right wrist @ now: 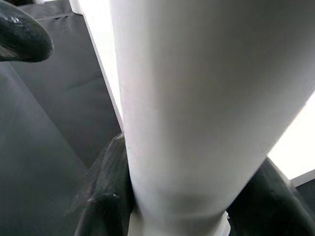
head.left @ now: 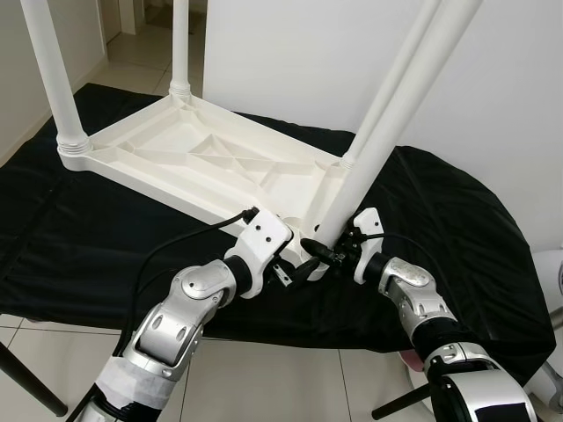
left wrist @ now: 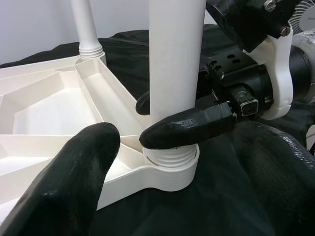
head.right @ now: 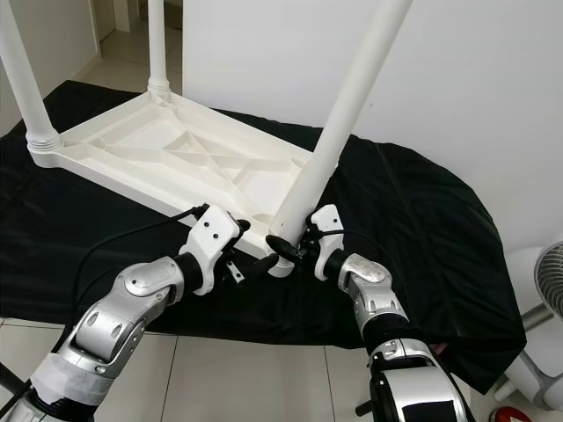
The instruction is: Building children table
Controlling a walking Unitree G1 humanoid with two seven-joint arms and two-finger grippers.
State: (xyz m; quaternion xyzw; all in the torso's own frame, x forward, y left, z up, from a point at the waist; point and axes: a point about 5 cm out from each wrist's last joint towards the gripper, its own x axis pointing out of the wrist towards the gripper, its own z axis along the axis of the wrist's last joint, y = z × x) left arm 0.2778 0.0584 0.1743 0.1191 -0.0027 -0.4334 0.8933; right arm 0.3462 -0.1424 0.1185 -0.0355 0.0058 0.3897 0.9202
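Right claw (head.right: 283, 249): mine, closed round the base of the near table leg (head.right: 339, 123), one black finger (left wrist: 189, 128) pressed on each side of the tube just above its threaded end.
Left claw (head.right: 251, 266): mine, fingers parted and gripping nothing; it sits just beside the same corner of the table, one fingertip (left wrist: 74, 182) close to the rim by the socket.
Near table leg: white round tube, tilted, rising from the near corner up and away toward the robot's right; its ribbed lower end sits in the corner socket (left wrist: 170, 172).
Corner socket: white round collar at the near corner of the tabletop, lying on the cloth; threads of the leg show just above its rim.
Tabletop (head.left: 207, 163): white plastic, upside down, ribbed underside facing up, resting on the black cloth.
Far-left leg (head.left: 53, 75): white, upright in its corner collar on the robot's left.
Rear leg (head.left: 179, 48): white, upright in the far corner.
Fourth leg (head.left: 396, 79): white, seen in the left eye view close behind the near leg, leaning the same way.
Black cloth (head.left: 79, 255): covers the work surface under the table, hanging over its near edge.
Floor (head.left: 264, 387): pale tiles below the cloth.
Fan (head.right: 550, 281): white grille at the robot's far right.
Wall (head.right: 457, 79): plain white behind the scene.
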